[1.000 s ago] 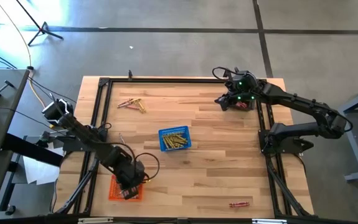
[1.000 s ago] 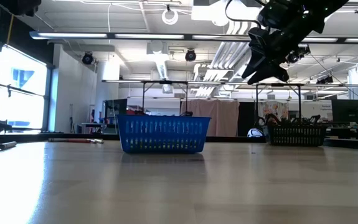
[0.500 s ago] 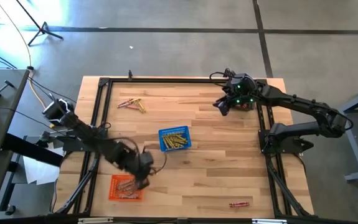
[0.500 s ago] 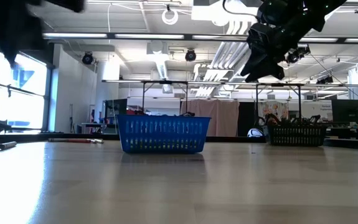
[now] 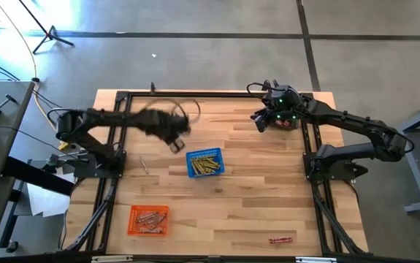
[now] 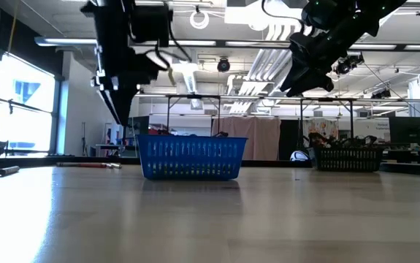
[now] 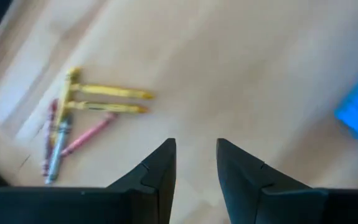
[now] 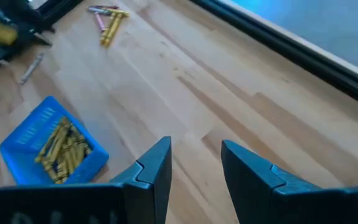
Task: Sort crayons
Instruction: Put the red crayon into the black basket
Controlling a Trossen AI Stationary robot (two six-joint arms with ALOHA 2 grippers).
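Observation:
Loose crayons (image 7: 82, 115), yellow, pink and bluish, lie flat on the wooden table near its far left corner; they also show in the right wrist view (image 8: 107, 17). My left gripper (image 5: 174, 143) hangs open and empty above the table between them and the blue basket (image 5: 204, 163), which holds yellow crayons. In its wrist view the fingers (image 7: 196, 152) stand short of the crayons. The orange basket (image 5: 148, 219) at the near left holds reddish crayons. My right gripper (image 5: 261, 120) is open and empty, high at the far right, beside a dark basket (image 6: 348, 158).
One red crayon lies near the table's near right edge. A small grey stick (image 5: 144, 166) lies left of the blue basket. A black frame (image 5: 115, 131) borders the table. Bare wood lies in the middle and on the right.
My left gripper has swung from above the orange basket at the near left toward the table's far edge, passing left of the blue basket, and now hangs by the loose crayons. It moves fast and shows blurred. The baskets have stayed in place.

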